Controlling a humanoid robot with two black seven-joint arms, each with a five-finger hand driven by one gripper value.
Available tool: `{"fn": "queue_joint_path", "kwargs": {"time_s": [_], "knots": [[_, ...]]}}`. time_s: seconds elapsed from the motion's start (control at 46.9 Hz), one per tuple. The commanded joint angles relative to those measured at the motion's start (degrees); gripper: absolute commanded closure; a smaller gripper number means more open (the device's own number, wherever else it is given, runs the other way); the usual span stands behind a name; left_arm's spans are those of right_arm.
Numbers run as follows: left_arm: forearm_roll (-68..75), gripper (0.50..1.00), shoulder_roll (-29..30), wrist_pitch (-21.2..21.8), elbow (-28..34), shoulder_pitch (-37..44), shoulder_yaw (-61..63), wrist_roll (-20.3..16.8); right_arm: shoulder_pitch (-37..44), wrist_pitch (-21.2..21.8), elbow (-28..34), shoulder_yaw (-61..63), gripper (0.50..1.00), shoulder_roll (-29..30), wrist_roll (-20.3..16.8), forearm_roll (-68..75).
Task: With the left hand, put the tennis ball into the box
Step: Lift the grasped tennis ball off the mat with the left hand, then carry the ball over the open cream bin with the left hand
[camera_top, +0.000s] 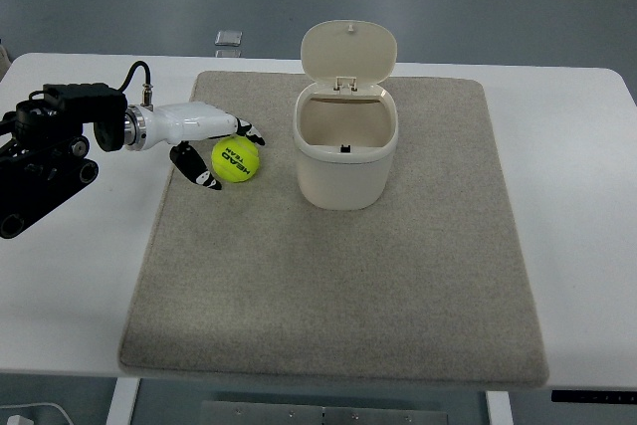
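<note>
Left hand (214, 151) at frame left, fingers open around tennis ball (235, 159) on grey mat (338, 276). Cream box (344, 151), lid up, centre, just right of ball.

Tennis ball (235, 160) on mat (338, 296), left of box (344, 151), seemingly apart.

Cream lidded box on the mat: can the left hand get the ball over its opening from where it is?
Probably yes. The cream plastic box stands with its hinged lid tipped back, mouth open. The left hand has its open fingers around the yellow-green tennis ball just left of it, and only bare grey mat lies between.
</note>
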Motion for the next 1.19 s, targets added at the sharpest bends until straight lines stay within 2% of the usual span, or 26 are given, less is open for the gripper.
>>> {"fn": "queue_joint_path", "kwargs": {"time_s": [0.0, 0.064, 0.128, 0.256, 0.341, 0.384, 0.405, 0.533, 0.597, 0.853, 1.023, 1.173], "knots": [[0.3, 0.707, -0.1, 0.0, 0.0, -0.2, 0.0, 0.0, 0.0, 0.0, 0.0, 0.0, 0.562, 0.0, 0.0, 0.0], [0.8, 0.750, -0.3, 0.0, 0.0, -0.3, 0.0, 0.0, 0.1, 0.0, 0.0, 0.0, 0.562, 0.0, 0.0, 0.0], [1.5, 0.763, -1.1, 0.1, 0.0, -0.3, 0.0, 0.0, 0.0, 0.0, 0.0, 0.0, 0.562, 0.0, 0.0, 0.0], [2.0, 0.849, -1.2, 0.1, 0.0, -0.3, 0.0, 0.0, 0.0, 0.0, 0.0, 0.0, 0.562, 0.0, 0.0, 0.0], [2.0, 0.924, -1.2, 0.1, 0.0, -0.3, 0.0, 0.0, 0.1, 0.0, 0.0, 0.0, 0.560, 0.0, 0.0, 0.0], [2.0, 0.986, -1.1, 0.2, 0.0, -0.4, 0.0, 0.0, 0.1, 0.0, 0.0, 0.0, 0.560, 0.0, 0.0, 0.0], [2.0, 1.000, -1.0, 0.2, 0.0, -0.4, 0.0, 0.0, 0.0, 0.0, 0.0, 0.0, 0.562, 0.0, 0.0, 0.0], [1.9, 1.000, 0.3, 0.3, -1.6, -1.5, -0.1, 0.0, 0.1, 0.0, 0.0, 0.0, 0.560, 0.0, 0.0, 0.0], [1.9, 1.000, 2.9, 1.5, -3.9, -1.8, -0.1, -0.1, 0.1, 0.0, 0.0, 0.0, 0.560, 0.0, 0.0, 0.0], [1.8, 1.000, 16.3, 3.2, -20.9, -4.6, -0.4, -5.6, 0.0, 0.0, 0.0, 0.0, 0.562, 0.0, 0.0, 0.0], [1.8, 1.000, 19.5, 4.2, -24.0, -8.0, -0.4, -9.3, 0.1, 0.0, 0.0, 0.0, 0.562, 0.0, 0.0, 0.0], [1.9, 1.000, 19.6, 5.7, -25.2, -9.7, -0.3, -10.3, 0.1, 0.0, 0.0, 0.0, 0.562, 0.0, 0.0, 0.0]]}}
